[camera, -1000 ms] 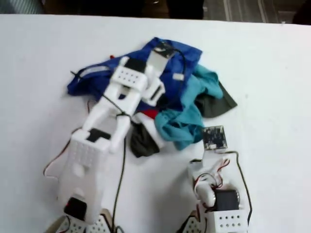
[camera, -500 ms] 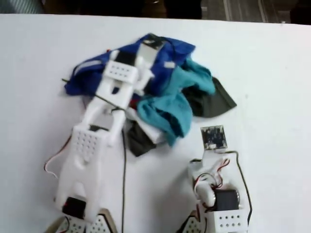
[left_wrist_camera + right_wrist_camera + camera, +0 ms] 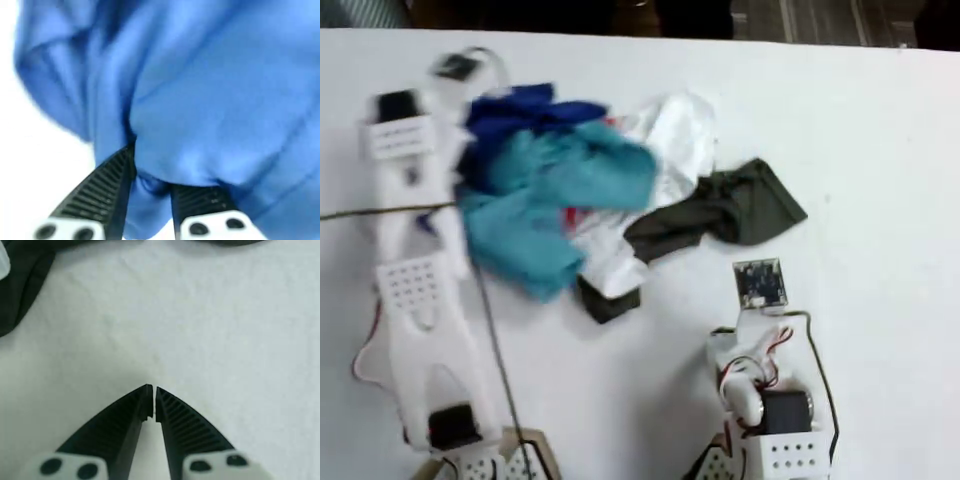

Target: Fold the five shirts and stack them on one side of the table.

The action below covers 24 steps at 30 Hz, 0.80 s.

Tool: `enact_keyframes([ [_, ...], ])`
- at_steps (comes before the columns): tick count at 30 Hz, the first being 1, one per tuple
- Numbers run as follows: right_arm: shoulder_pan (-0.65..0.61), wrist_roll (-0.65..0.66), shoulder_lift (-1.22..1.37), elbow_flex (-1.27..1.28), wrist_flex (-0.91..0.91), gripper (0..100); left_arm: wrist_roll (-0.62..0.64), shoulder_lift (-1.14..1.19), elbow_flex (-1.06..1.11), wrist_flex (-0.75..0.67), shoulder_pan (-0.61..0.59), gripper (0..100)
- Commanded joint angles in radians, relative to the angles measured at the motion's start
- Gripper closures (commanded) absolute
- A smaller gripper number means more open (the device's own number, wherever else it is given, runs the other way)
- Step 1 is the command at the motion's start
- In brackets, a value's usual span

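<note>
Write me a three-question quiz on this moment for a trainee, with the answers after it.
1. True or false: the right pincer is open.
2. Which shirt does the left pincer hold? A. a yellow shirt; B. the blue shirt; C. a pink shirt.
3. Is any shirt in the pile folded yet?

Key
1. False: it is shut on nothing, over the bare table.
2. B: blue cloth is clamped between its fingers.
3. No: all lie crumpled and overlapping.
</note>
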Motion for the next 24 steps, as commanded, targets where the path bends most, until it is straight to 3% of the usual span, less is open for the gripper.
enact_keyframes([
  [1, 0.007, 0.006, -0.012, 0.005, 0.008, 97.8, -0.037, -0.015, -0.15, 0.009, -0.195, 97],
  [9, 0.007, 0.006, -0.012, 0.005, 0.008, 97.8, -0.091, -0.009, -0.412, 0.006, -0.416, 97],
  [24, 0.007, 0.006, -0.012, 0.005, 0.008, 97.8, -0.092, -0.009, -0.41, -0.057, -0.605, 97],
])
